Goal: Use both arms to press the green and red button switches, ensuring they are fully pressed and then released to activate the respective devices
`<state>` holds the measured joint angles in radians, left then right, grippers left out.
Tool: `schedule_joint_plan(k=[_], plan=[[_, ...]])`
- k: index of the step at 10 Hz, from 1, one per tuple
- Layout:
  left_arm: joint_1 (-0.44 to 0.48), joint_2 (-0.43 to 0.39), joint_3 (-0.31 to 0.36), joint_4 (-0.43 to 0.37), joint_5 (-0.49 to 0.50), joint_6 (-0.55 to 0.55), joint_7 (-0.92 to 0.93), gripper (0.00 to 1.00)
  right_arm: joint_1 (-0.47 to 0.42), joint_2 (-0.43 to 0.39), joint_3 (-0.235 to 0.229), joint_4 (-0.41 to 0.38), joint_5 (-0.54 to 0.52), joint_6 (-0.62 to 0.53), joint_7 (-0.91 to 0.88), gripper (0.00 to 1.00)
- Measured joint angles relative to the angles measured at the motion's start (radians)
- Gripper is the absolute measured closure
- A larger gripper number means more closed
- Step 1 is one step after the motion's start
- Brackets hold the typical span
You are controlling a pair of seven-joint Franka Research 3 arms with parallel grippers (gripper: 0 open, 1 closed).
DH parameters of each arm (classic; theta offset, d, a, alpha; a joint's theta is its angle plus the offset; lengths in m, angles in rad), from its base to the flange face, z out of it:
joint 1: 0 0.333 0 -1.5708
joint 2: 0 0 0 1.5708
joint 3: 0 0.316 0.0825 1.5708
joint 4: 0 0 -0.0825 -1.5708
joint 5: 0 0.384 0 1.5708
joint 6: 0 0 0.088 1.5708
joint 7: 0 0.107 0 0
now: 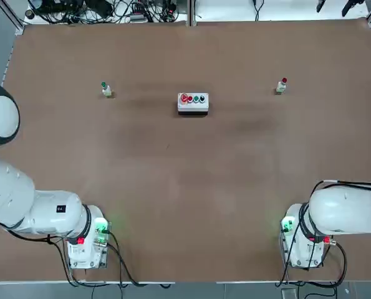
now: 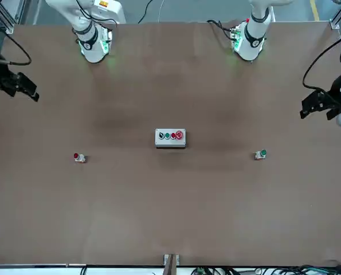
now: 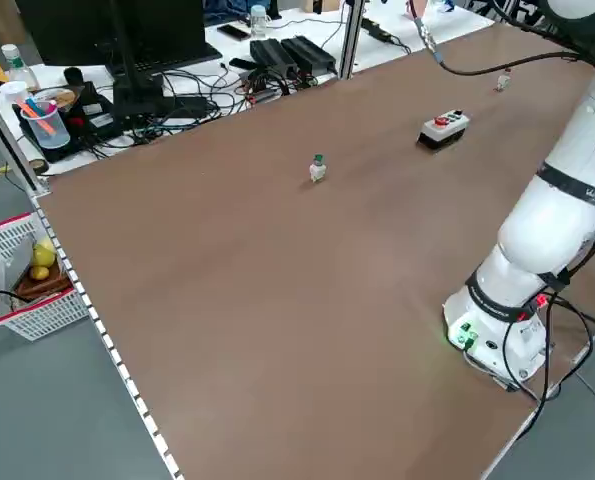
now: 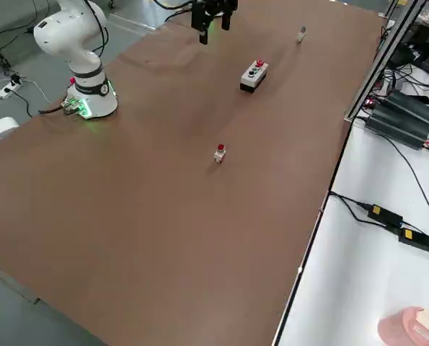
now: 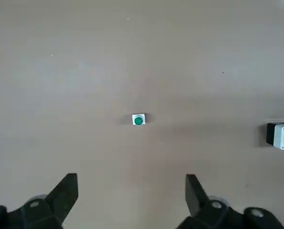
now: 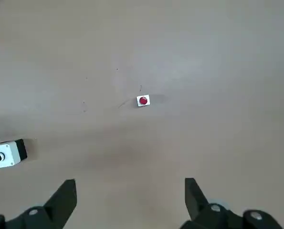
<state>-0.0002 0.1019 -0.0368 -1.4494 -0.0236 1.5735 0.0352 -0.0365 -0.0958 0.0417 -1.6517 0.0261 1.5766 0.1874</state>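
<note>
Spread wide, my left gripper [image 5: 131,200] is hanging high above the table with the green button switch [image 5: 138,119] lying straight ahead of its open fingers. My right gripper [image 6: 130,202], likewise parted, is facing the red button switch [image 6: 142,100]. Each arm is nearer its own switch, the white button box [image 1: 192,103] sitting between them.
</note>
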Motion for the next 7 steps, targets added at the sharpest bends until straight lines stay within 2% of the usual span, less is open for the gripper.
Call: schedule_joint_plan(k=[7], plan=[[0.000,0.000,0.001,0.000,0.000,0.000,0.040,0.00,0.000,0.000,0.000,0.016,0.001,-0.021,-0.001,0.00]])
